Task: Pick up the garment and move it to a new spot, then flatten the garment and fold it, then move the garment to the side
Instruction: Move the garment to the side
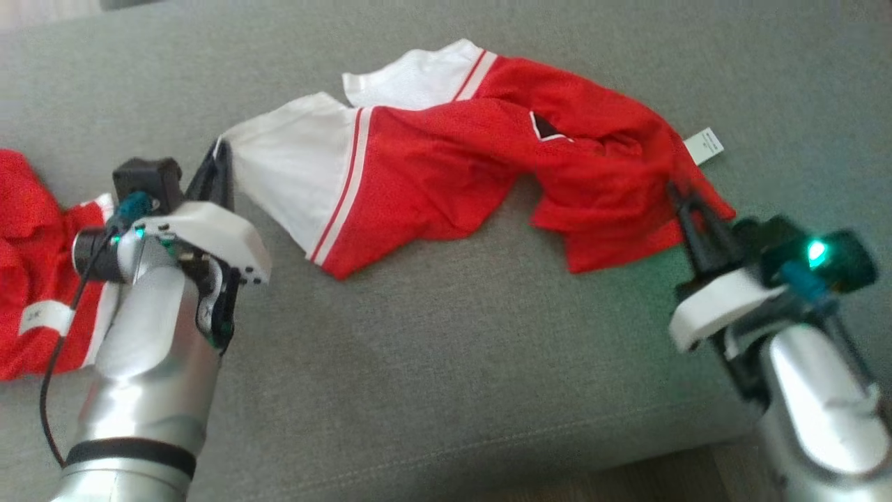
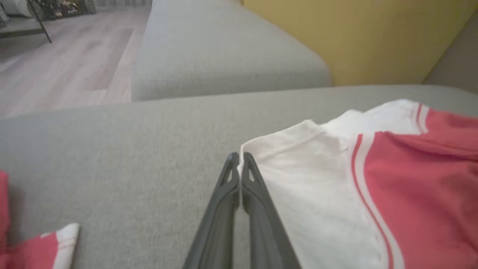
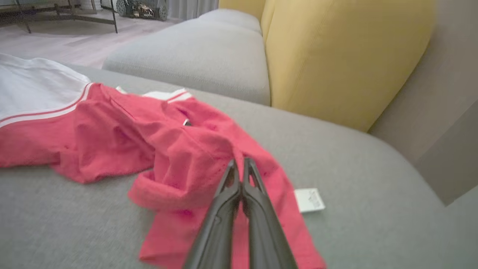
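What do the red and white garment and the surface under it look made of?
Garment: probably a matte sports mesh knit, by its fine pitted texture and soft folds. Sofa seat: grey woven upholstery, matte, with visible weave and a seam.

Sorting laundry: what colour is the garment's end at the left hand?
White, bordered by red stripes; garment end clearest in left wrist view.

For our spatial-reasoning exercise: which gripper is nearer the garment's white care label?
Right. The right gripper grips the garment beside the care label; the left gripper grips its white hem, far away.
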Tool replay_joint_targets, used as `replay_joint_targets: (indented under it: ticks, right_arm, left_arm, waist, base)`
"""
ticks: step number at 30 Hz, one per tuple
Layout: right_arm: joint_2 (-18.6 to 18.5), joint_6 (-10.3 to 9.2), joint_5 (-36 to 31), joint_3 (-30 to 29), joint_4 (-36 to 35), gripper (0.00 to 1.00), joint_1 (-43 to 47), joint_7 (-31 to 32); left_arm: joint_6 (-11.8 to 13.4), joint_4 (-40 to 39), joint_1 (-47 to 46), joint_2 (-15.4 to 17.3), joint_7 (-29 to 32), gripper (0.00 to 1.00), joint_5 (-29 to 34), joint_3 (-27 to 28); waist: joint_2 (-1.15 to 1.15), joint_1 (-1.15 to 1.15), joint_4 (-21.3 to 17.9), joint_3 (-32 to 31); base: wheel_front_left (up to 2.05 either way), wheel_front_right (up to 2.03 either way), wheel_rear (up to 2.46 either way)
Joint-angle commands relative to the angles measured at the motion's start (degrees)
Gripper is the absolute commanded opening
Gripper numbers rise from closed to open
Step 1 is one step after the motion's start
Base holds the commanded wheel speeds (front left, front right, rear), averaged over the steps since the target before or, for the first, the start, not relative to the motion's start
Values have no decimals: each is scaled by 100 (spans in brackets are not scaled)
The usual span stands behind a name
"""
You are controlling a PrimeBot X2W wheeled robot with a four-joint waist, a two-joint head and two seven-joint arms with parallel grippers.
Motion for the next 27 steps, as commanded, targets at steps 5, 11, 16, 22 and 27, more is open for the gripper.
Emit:
replay_joint_targets:
  ticks: [5,11,16,22,27]
  right_arm:
    - [-596,43,-99,93,-171,0,-697,55]
    - [-1313,43,53,542,99,0,-1433,54]
    - [-1905,43,125,959,281,0,-2043,-33]
    - [-2382,43,258,991,59,0,-2575,-130]
    - [-2694,43,373,750,-460,0,-2469,109]
  left_arm:
    - [7,-1102,7,211,-175,0,28,160]
    - [8,-2764,392,253,-188,0,82,373]
    - [17,-3903,678,330,-189,0,154,568]
    - [19,-5096,831,520,-128,0,133,770]
    - [-97,-5951,853,811,465,0,106,748]
  waist:
    - [0,0,265,-451]
    - [0,0,354,-1021]
    - [0,0,373,-1436]
    - [0,0,326,-1807]
    - [0,0,267,-1945]
  base:
    - [0,0,0]
    - [0,0,0]
    - [0,0,0]
    - [0,0,0]
    - [0,0,0]
